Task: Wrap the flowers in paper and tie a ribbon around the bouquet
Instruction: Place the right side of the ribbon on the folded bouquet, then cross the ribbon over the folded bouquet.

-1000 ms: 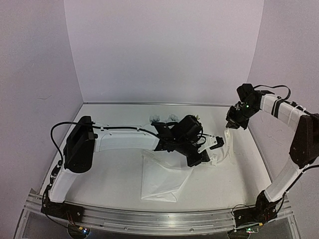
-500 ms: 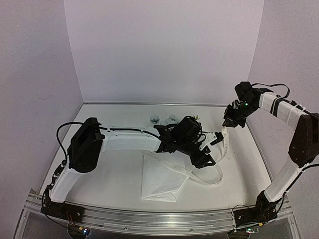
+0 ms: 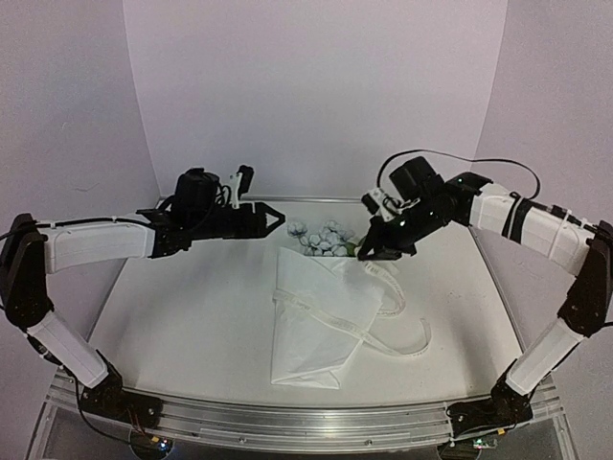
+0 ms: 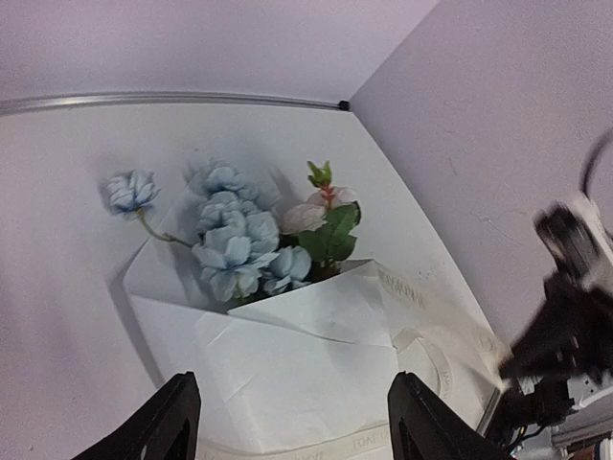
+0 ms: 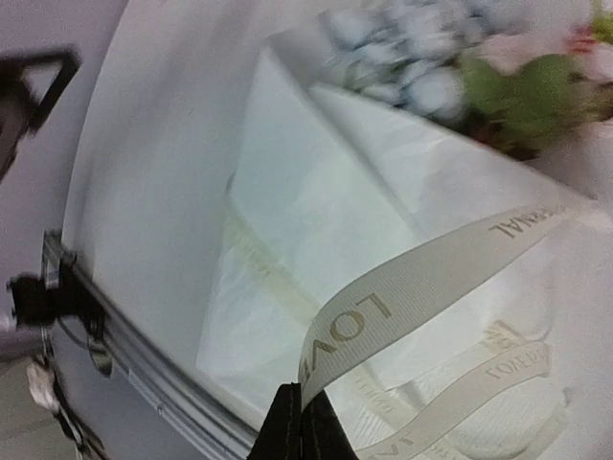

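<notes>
The flowers [image 3: 321, 238], pale blue blooms with green leaves, poke out of the folded white paper [image 3: 321, 321] at mid-table. The cream lettered ribbon [image 3: 330, 321] lies across the paper and loops on the table to its right. My right gripper [image 3: 368, 254] hovers by the leaves, shut on the ribbon's end [image 5: 431, 278], its tips [image 5: 302, 414] pinching it. My left gripper [image 3: 262, 199] hangs open to the left of the blooms, holding nothing. In the left wrist view the gripper [image 4: 297, 431] frames the paper [image 4: 287, 369] and the flowers [image 4: 239, 240] beyond it.
White walls close in on the left, back and right of the table. A metal rail [image 3: 306, 422] runs along the near edge. The right arm [image 4: 565, 335] shows blurred at the right of the left wrist view.
My left gripper opened, let go over the bouquet and pulled back to the far left. My right gripper swung left toward the flowers, drawing the ribbon end with it.
</notes>
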Robot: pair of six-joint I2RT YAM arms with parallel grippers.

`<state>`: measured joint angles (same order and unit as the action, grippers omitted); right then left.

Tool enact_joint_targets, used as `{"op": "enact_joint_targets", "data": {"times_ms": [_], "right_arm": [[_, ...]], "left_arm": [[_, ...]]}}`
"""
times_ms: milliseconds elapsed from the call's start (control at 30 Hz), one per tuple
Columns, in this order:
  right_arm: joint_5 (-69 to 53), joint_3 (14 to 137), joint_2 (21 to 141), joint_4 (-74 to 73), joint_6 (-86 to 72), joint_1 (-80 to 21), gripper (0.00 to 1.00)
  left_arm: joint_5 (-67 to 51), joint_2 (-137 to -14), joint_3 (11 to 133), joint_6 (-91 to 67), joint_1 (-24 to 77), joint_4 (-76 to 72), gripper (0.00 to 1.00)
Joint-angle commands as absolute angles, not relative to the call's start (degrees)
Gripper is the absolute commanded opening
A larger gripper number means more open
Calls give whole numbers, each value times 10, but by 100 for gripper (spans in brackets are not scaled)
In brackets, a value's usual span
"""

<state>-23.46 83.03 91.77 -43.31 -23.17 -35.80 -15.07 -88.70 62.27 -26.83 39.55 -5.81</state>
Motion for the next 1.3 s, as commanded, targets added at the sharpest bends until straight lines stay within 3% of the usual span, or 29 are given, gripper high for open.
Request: {"op": "enact_joint_targets", "data": {"times_ms": [0, 100, 167, 233, 333, 433, 500, 733, 833, 933, 1267], "right_arm": [[-284, 756, 880, -453, -149, -455, 0], [-285, 714, 892, -463, -150, -461, 0], [-284, 711, 903, -481, -151, -461, 6], [-285, 722, 917, -503, -151, -461, 28], [-250, 735, 921, -522, -155, -461, 54], [-210, 755, 922, -542, -160, -461, 73], [-188, 781, 934, -563, -173, -461, 78], [-86, 893, 1042, -580, -251, -504, 73], [-65, 946, 1094, -581, -299, -507, 63], [-52, 982, 1134, -581, -335, -509, 59], [-34, 1045, 1215, -581, -387, -512, 58]], "left_arm": [[-154, -857, 575, -326, 357, 7, 68], [-180, -880, 590, -316, 347, 47, 66], [-203, -905, 605, -314, 347, 60, 64], [-222, -923, 614, -315, 347, 63, 64], [-235, -935, 619, -316, 347, 64, 64], [-242, -935, 616, -314, 347, 63, 64], [-244, -933, 614, -312, 347, 64, 63], [-231, -916, 602, -308, 347, 76, 62], [-217, -909, 602, -311, 346, 88, 60], [-208, -903, 601, -316, 345, 99, 59], [-238, -895, 597, -281, 347, 116, 56]]}}
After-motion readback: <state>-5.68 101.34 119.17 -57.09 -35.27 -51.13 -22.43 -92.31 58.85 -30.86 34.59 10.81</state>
